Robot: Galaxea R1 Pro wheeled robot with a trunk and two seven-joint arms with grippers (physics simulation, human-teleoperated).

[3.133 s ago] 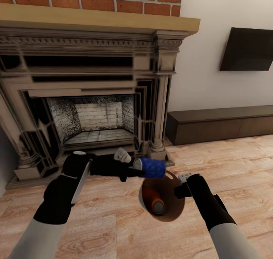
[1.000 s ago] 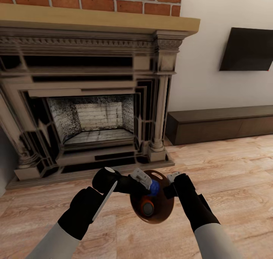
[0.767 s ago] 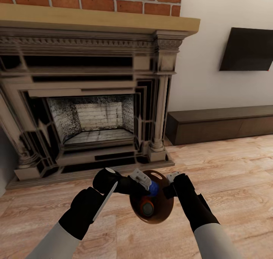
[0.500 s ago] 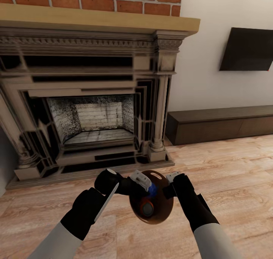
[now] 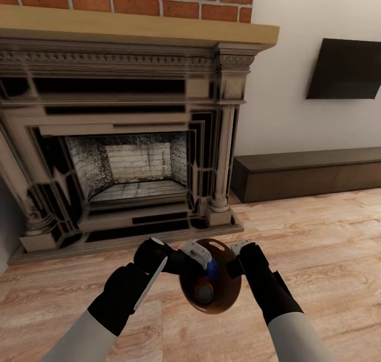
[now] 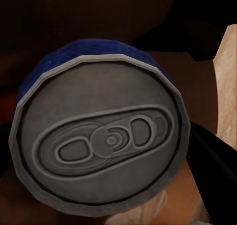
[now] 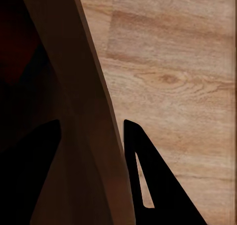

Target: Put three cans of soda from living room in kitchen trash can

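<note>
A dark carved fireplace is standing under red brick, with a wall TV and a long low cabinet to its right above the wood floor. The trash can is hanging above that floor, mouth facing the head camera, its wall sitting clamped between the right tool's fingers. An orange can is lying inside it. The left tool is reaching into the mouth, gripping the blue can, whose grey top is facing the left wrist camera.
</note>
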